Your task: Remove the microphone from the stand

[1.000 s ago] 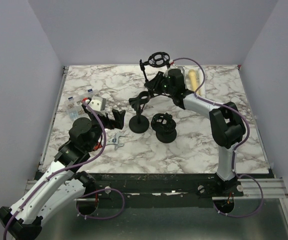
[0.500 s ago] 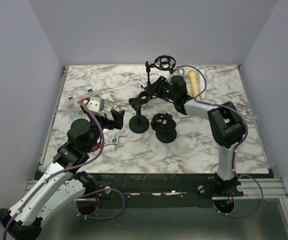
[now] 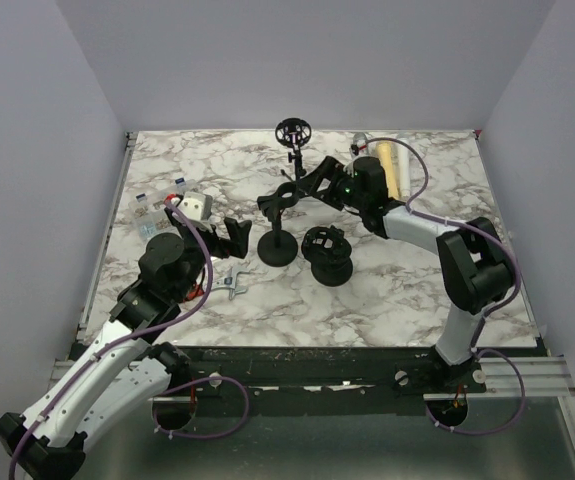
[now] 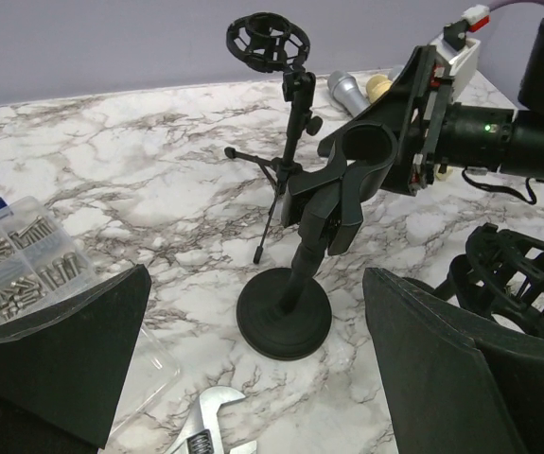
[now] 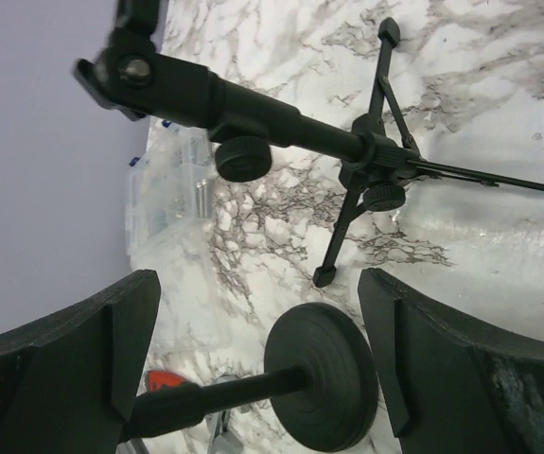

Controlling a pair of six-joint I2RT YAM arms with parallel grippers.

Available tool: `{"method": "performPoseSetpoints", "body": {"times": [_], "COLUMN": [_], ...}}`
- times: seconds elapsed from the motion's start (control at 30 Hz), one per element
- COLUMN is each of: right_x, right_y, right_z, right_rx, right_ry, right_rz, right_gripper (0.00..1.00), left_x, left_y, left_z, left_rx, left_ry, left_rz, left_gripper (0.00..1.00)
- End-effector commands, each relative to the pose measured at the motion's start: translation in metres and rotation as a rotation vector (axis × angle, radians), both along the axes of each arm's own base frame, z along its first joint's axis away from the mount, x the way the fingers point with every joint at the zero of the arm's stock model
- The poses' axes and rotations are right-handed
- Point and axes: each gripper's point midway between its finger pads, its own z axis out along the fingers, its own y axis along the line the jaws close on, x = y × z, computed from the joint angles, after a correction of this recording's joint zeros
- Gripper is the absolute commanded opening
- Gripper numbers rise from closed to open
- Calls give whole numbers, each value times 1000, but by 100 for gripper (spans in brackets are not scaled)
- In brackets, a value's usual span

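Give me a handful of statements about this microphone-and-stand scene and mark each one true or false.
1. The clip on the round-base stand is empty. True.
2. The microphone stands upright in the shock mount. False: it lies on the table near the far edge.
3. The left tool is shut on the stand's post. False: it is open and apart from the stand.
4. The shock mount sits on top of the tripod stand. True.
5. The wrench lies on top of the screw box. False: it lies on the marble beside the box.
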Motion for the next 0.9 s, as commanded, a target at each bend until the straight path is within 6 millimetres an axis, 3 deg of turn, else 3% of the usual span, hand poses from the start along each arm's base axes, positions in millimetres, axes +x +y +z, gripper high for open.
{"method": "performPoseSetpoints", "body": {"times": [0.0,0.23,0.43,0.63,0.87], "right_x": [-14,-23,-36,-77,-145], "right_y": [-11,-34,-79,-145,-211], "right_z": [19,41,72,110,174], "right_rx": [-2,-114,-277,-445,-438], "right_ry": [-12,-72,-148,-228,-375], "right_rz": [9,-21,-143,-306,-491], "right_gripper": [95,98,100,100,100], "left_x": [0,-1,-7,-16,-25], "left_y": [-2,6,16,23,33], "left_z": [10,12,20,32,47], "left_rx": [-33,-37,-41,-71,-94], "left_ry": [-10,-24,-62,-109,-170], "left_rz": [-18,7,33,36,54], "left_gripper": [99,99,99,99,99]}}
